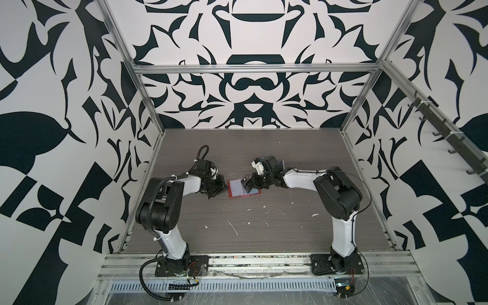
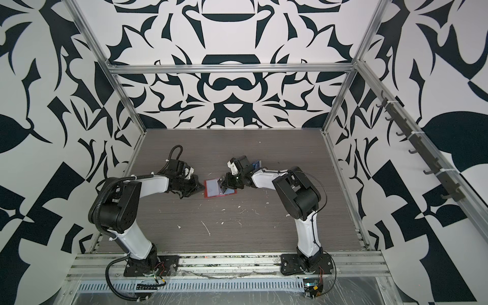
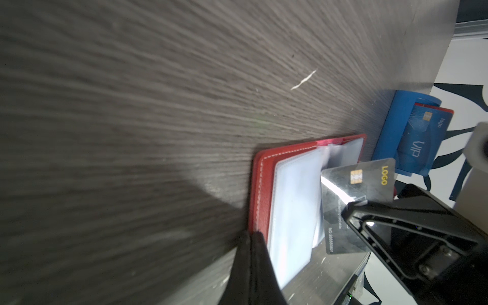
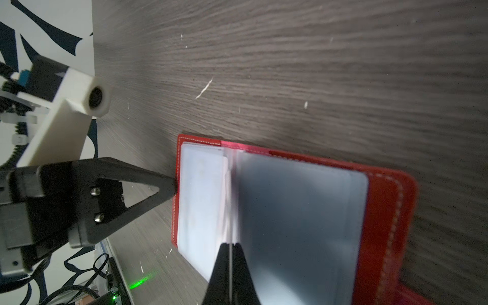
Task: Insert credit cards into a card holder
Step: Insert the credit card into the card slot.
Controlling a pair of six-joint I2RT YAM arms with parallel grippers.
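At the left of the right wrist view, my left claw (image 4: 170,186) has its jaws together with nothing between them, its tip against the left rim of the card holder (image 4: 383,211). The holder lies open on the table (image 1: 264,224), mid-frame in both top views, between my two claws. I judge that this one point of contact is a thin brace. If the tip rides off the rim, the holder could skate or swing as I push.

The clear sleeves (image 4: 200,198) stand loose at the fold, so they may buckle or flip over.

In the lower right of the left wrist view, my right claw (image 3: 355,204) is clamped on the grey card (image 3: 369,182). Seen edge-on from my right wrist, the card lines up with the fold. I cannot tell whether its edge has found a sleeve mouth. The likely miss is the card running into the spine or between pages. It could also twist in my narrow pinch.

The card reads "LOGO" in yellow beside a gold chip, and "NO." followed by what looks like a row of eights. The finer print is too small to read.

At the upper right of that view, a blue stand (image 3: 388,124) holds a blue card (image 3: 422,134) marked "VIP" and "logo". A red card (image 3: 433,107) peeks out behind it.
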